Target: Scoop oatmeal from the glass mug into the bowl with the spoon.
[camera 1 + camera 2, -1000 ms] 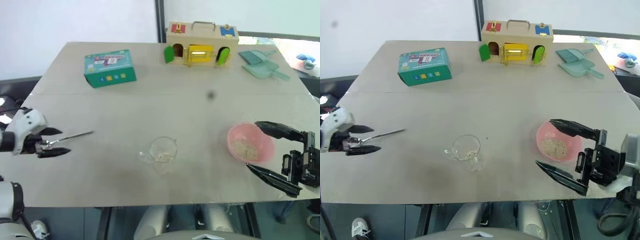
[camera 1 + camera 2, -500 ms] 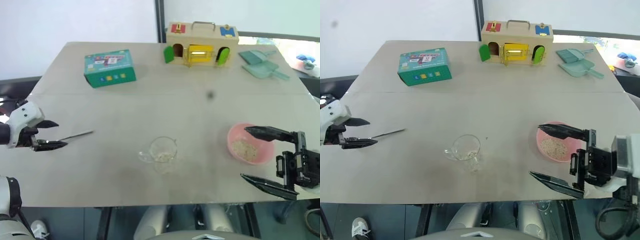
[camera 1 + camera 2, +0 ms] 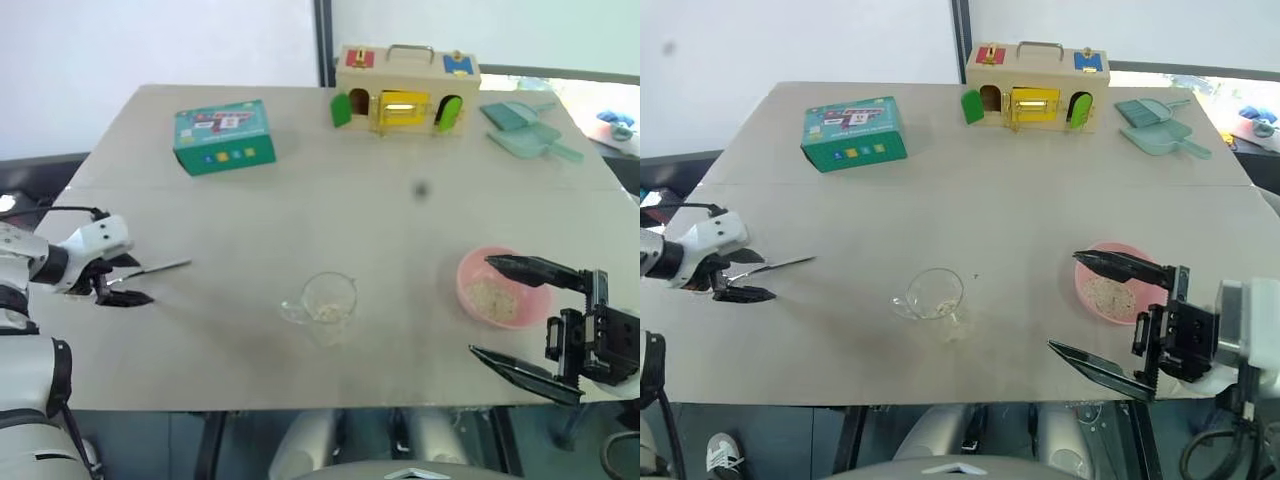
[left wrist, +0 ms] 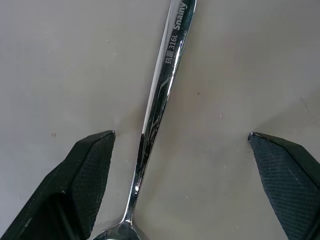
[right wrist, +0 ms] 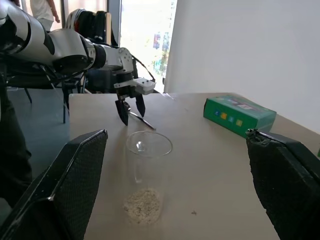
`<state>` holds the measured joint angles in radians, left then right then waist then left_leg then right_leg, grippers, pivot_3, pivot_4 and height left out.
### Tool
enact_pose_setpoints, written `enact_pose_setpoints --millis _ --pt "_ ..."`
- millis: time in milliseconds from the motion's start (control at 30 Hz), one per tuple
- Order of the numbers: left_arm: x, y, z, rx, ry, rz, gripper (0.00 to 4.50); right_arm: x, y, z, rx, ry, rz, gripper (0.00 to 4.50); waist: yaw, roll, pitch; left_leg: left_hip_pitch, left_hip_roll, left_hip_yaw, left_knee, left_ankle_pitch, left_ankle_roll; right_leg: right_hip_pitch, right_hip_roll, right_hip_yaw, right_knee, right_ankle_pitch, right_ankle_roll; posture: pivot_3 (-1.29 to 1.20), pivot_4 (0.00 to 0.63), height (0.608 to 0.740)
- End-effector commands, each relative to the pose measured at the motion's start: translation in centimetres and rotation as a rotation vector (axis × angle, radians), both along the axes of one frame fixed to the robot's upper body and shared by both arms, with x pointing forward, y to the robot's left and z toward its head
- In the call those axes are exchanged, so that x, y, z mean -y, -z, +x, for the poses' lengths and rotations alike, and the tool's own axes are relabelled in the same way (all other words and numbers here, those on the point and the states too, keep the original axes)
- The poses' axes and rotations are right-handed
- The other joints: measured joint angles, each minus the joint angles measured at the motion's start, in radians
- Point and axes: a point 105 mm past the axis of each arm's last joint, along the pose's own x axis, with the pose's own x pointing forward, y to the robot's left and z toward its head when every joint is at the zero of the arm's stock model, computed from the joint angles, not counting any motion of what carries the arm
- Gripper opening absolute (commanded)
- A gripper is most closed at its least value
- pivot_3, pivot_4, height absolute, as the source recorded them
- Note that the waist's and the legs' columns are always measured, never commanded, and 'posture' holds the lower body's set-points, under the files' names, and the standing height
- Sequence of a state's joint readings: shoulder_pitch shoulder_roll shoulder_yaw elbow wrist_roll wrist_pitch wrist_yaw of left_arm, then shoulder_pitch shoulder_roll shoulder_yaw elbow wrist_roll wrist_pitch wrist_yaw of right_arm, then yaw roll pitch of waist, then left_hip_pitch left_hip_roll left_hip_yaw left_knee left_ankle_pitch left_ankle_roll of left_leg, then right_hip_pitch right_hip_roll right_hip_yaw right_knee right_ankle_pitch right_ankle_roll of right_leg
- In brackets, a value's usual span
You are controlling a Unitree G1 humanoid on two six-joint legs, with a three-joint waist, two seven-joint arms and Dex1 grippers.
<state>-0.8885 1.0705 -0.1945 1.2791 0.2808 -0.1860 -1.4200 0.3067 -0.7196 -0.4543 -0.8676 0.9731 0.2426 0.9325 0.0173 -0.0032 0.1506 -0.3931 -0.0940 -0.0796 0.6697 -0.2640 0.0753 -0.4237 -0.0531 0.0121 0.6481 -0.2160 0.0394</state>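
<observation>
The silver spoon (image 3: 160, 268) lies flat on the table at the left, its handle (image 4: 162, 85) pointing toward the middle. My left gripper (image 3: 127, 280) points down over the lower part of the spoon's handle, open, one black finger (image 4: 87, 170) on each side and clear of the metal. The glass mug (image 3: 327, 300) stands at the front centre with a little oatmeal (image 5: 143, 205) at its bottom. The pink bowl (image 3: 470, 275) at the right holds more oatmeal (image 3: 490, 298). My right gripper (image 3: 482, 305) hovers wide open beside the bowl, holding nothing.
A green box (image 3: 224, 136) lies at the back left. A wooden toy box (image 3: 405, 90) with a handle and a teal dustpan (image 3: 525, 130) stand along the far edge. The table's front edge runs on the near side of my right gripper.
My left gripper has moved right and down along the spoon and tipped more steeply, so its fingers now straddle the lower handle. The right gripper has stayed about where it was.
</observation>
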Motion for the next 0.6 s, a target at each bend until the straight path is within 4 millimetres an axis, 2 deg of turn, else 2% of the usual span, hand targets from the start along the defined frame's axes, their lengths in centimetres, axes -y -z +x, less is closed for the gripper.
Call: enact_pose_setpoints --millis 33,100,200,233,300,433,600 --pt "0.4 2.6 -0.9 -0.160 0.010 0.045 3.30 -0.1 -1.0 -0.6 0.065 0.020 0.001 4.50 0.000 0.005 -0.003 0.002 0.000 0.000 0.000 0.000 0.000 0.001 0.000 0.000 0.000 0.000 0.000 0.00 0.150 0.740" --pt "0.8 2.5 -0.4 -0.141 0.013 0.049 2.65 -0.1 -1.0 -0.7 0.064 0.024 0.000 4.50 -0.002 0.009 -0.006 0.008 0.000 0.000 -0.001 0.000 0.000 0.008 0.000 0.001 0.000 -0.001 0.001 0.00 0.150 0.740" --pt "1.8 2.2 0.3 -0.118 0.029 -0.017 1.29 0.0 -0.9 -0.7 0.058 0.041 0.000 4.50 -0.002 0.012 -0.007 0.011 0.000 0.000 -0.001 0.000 0.000 0.011 0.000 0.001 0.000 -0.004 0.006 0.00 0.150 0.740" --pt "2.0 2.1 0.3 -0.120 0.033 -0.030 0.99 0.0 -0.8 -0.6 0.058 0.045 -0.007 4.50 -0.002 0.012 -0.007 0.011 0.000 0.000 0.000 0.000 0.001 0.011 0.000 0.001 0.000 -0.004 0.006 0.00 0.150 0.740" --pt "2.0 2.1 0.2 -0.115 0.038 -0.038 0.04 0.0 -0.6 -0.6 0.055 0.046 -0.011 4.50 -0.002 0.012 -0.007 0.011 0.000 0.000 0.000 0.000 0.001 0.011 0.000 0.001 0.000 -0.004 0.006 0.00 0.150 0.740" --pt "2.4 1.9 0.1 -0.099 0.039 -0.102 0.04 0.0 -0.5 -0.3 0.051 0.046 -0.006 4.50 -0.002 0.011 -0.007 0.011 0.000 0.001 0.000 -0.001 0.001 0.011 -0.001 0.001 -0.001 -0.002 0.003 0.00 0.150 0.740" --pt "3.8 0.6 1.0 0.007 0.057 -0.253 0.04 0.3 -0.7 0.5 0.049 0.052 0.009 4.50 0.000 0.010 -0.007 0.010 0.000 0.000 0.000 -0.001 0.002 0.011 -0.001 0.001 -0.001 -0.002 0.003 0.00 0.150 0.740"
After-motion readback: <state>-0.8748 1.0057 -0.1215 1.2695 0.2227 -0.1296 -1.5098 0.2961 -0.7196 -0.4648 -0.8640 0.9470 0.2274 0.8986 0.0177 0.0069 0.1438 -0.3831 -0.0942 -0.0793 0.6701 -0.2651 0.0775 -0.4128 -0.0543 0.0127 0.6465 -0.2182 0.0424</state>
